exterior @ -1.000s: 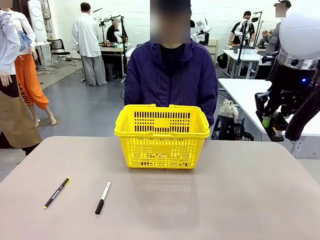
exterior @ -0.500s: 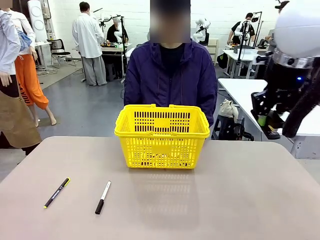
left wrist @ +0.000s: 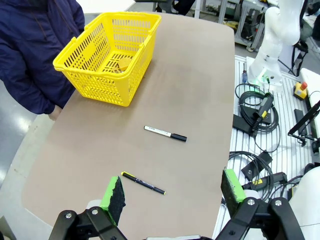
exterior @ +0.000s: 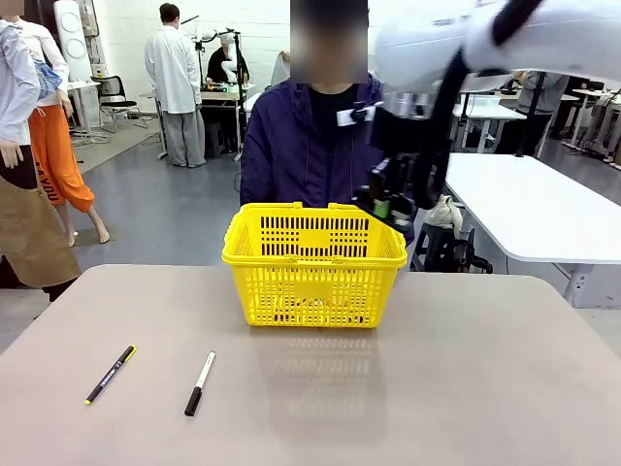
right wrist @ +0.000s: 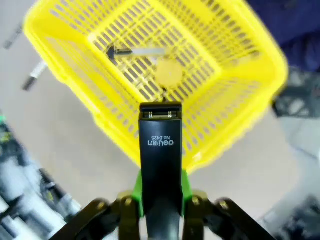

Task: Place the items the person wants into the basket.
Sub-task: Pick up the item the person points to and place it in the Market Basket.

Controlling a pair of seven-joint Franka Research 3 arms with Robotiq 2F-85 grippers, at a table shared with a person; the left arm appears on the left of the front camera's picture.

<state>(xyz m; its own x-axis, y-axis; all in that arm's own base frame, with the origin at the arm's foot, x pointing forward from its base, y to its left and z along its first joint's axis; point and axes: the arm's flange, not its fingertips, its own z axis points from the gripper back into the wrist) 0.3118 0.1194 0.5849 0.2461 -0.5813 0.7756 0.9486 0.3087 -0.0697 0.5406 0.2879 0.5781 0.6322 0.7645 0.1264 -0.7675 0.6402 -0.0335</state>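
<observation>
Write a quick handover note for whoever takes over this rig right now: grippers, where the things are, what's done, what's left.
Right gripper: shut on the black stapler, held above the yellow basket.
Left gripper: open, empty, high over the table.
In the basket: tape measure and utility knife.
On the table: black pen and marker, both untouched.
Done: two items in.
Left: release the stapler into the basket.

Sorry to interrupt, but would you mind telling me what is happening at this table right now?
The right gripper holds a black stapler above the yellow basket, which stands on the table in front of a standing person. A tape measure and a utility knife lie inside the basket. The left gripper hangs open, high over the table, holding nothing. A black pen and a white-and-black marker lie on the table, nearer the robot.
</observation>
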